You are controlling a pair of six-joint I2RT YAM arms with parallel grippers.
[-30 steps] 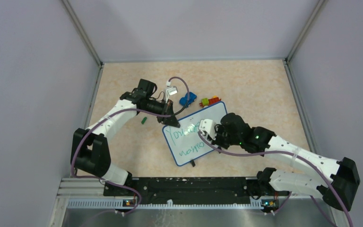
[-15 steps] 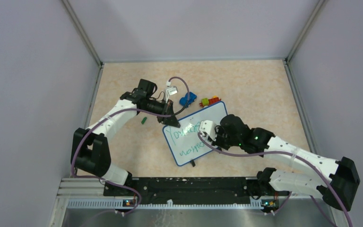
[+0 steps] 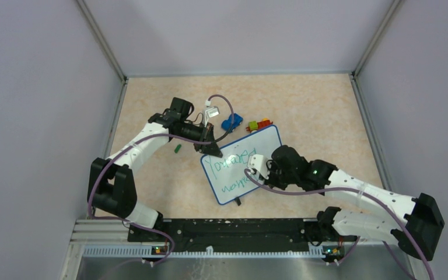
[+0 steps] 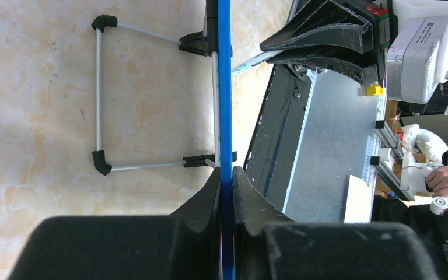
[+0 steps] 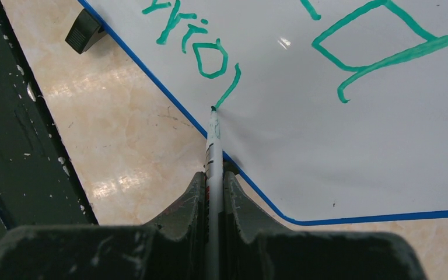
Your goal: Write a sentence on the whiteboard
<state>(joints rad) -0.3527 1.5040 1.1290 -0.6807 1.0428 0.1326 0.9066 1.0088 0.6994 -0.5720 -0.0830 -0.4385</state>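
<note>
The whiteboard (image 3: 266, 140), white with a blue rim, stands tilted at the table's middle. My left gripper (image 3: 212, 150) is shut on its upper left corner. The left wrist view shows the board edge-on (image 4: 224, 87) between my left gripper's (image 4: 226, 175) fingers. The sentence (image 3: 229, 164) is two lines of green script. My right gripper (image 3: 252, 174) hovers over the board's lower right part, shut on a thin white marker (image 5: 212, 143). The marker's tip touches the whiteboard (image 5: 338, 151) at the end of a green stroke of the sentence (image 5: 207, 55), close to the blue rim.
A blue toy car (image 3: 231, 122) and a green, yellow and red toy (image 3: 259, 124) lie just behind the board. A small green piece (image 3: 177, 148) lies to its left. The board's wire stand (image 4: 99, 99) with black feet rests on the table. The arms' rail (image 3: 233, 227) runs along the near edge.
My right gripper with the marker has shifted slightly toward the near side of the board, and the lower line has gained a stroke. The left arm and the board have not moved.
</note>
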